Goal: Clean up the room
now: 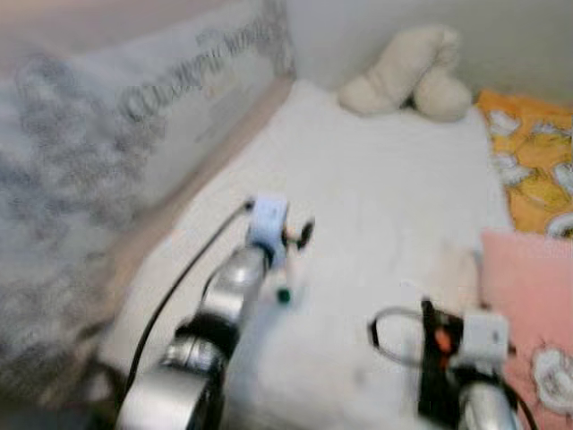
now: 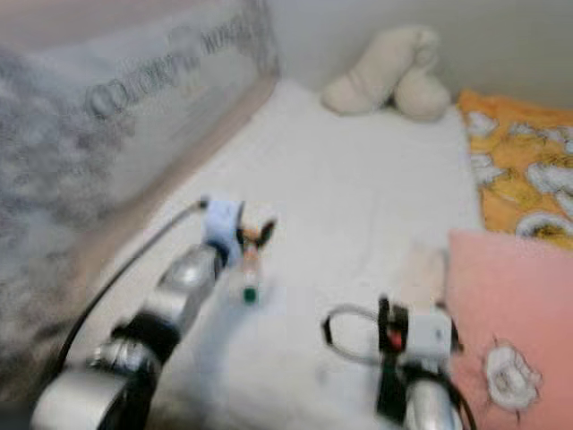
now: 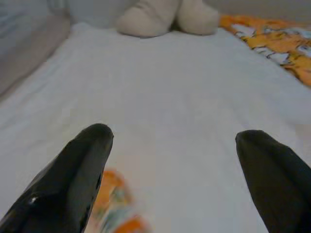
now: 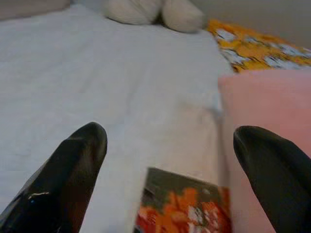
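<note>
The head views are blurred; they look down on a bed (image 1: 376, 206) spread with a white sheet, which takes up most of the scene. Nearest, on the robot's right, a pink cushion (image 1: 528, 305) with a pale cartoon print lies on the sheet, and just beside its inner edge the right wrist view shows a small flat item (image 4: 187, 206) with a dark top and orange print lying on the sheet; what it is cannot be told. The right claw (image 4: 170, 145) hangs well above the sheet near the cushion, its two black fingers (image 4: 73, 179) spread wide apart and gripping nothing; the flat item lies between and below them, and they do not touch it. The left claw (image 3: 172, 145) reaches out over the middle of the bed, its fingers (image 3: 73, 179) likewise wide apart and empty; a small orange-and-white printed thing (image 3: 116, 204) lies on the sheet below its near finger, too blurred to name. Along the robot's left runs a grey-and-white mesh bed rail (image 1: 107, 152) with dark lettering; farther off on the right an orange blanket (image 1: 528, 161) with white cartoon figures lies at the bed's edge; at the far end a cream plush toy (image 1: 412, 76) rests against the pale wall (image 1: 519, 36).
</note>
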Robot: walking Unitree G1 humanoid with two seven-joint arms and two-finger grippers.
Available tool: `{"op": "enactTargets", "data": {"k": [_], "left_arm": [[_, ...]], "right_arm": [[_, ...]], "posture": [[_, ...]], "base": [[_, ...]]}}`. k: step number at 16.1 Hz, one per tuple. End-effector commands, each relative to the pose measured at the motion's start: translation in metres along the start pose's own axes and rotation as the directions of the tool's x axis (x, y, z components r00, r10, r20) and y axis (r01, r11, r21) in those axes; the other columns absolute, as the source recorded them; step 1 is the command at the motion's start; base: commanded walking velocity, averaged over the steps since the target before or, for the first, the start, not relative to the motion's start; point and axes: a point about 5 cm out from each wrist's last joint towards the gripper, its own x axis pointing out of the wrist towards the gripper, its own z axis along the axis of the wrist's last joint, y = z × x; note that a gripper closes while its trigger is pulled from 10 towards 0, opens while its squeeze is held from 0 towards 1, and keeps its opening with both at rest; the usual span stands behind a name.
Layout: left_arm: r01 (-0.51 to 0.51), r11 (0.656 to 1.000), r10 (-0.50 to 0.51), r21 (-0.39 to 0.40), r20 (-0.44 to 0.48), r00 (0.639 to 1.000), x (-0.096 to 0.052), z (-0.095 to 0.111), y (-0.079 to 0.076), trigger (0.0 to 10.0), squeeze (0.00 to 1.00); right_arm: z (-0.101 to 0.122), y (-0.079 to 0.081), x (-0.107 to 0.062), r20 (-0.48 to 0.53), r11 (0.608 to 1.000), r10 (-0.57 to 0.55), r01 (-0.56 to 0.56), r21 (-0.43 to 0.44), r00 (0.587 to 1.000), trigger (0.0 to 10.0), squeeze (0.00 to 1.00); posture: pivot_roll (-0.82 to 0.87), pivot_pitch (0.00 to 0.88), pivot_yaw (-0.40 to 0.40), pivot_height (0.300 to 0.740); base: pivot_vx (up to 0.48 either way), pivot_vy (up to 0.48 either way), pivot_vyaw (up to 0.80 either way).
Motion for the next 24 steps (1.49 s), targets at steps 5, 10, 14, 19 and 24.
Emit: {"op": "enactTargets", "data": {"k": [5,10,14,19,24], "left_arm": [[-0.099,0.994,0.104,0.04,-0.159,0.982,0.006,-0.017,-0.011,10.0,0.0],[-0.286,0.944,0.312,0.163,-0.159,0.937,0.003,-0.017,0.006,10.0,0.0],[-0.373,0.881,0.431,0.292,-0.168,0.887,-0.005,-0.025,0.027,10.0,0.0],[-0.368,0.91,0.408,0.192,-0.245,0.88,-0.009,-0.039,0.021,10.0,0.0],[-0.287,0.941,0.334,0.177,-0.371,0.866,-0.016,-0.063,0.007,10.0,0.0]], "right_arm": [[0.006,-0.014,-0.055,-0.056,0.998,-0.024,0.021,-0.065,0.998,10.0,0.0],[0.016,-0.024,-0.09,-0.108,0.993,-0.023,0.01,-0.12,0.994,10.0,0.0],[0.019,-0.025,-0.099,-0.139,0.991,0.002,-0.02,-0.132,0.99,10.0,0.0],[0.023,-0.025,-0.1,-0.159,0.987,0.029,-0.053,-0.15,0.987,10.0,0.0],[0.023,-0.026,-0.098,-0.166,0.987,0.028,-0.053,-0.149,0.986,10.0,0.0]], "posture": [[-0.16,0.117,-0.003,0.74],[-0.23,0.187,-0.035,0.74],[-0.23,0.211,-0.061,0.74],[-0.23,0.221,-0.076,0.74],[-0.23,0.219,-0.081,0.74]], "base": [[0.0,0.0,0.0],[0.0,0.0,0.0],[0.0,0.0,0.0],[0.0,0.0,0.0],[0.0,0.0,0.0]]}}
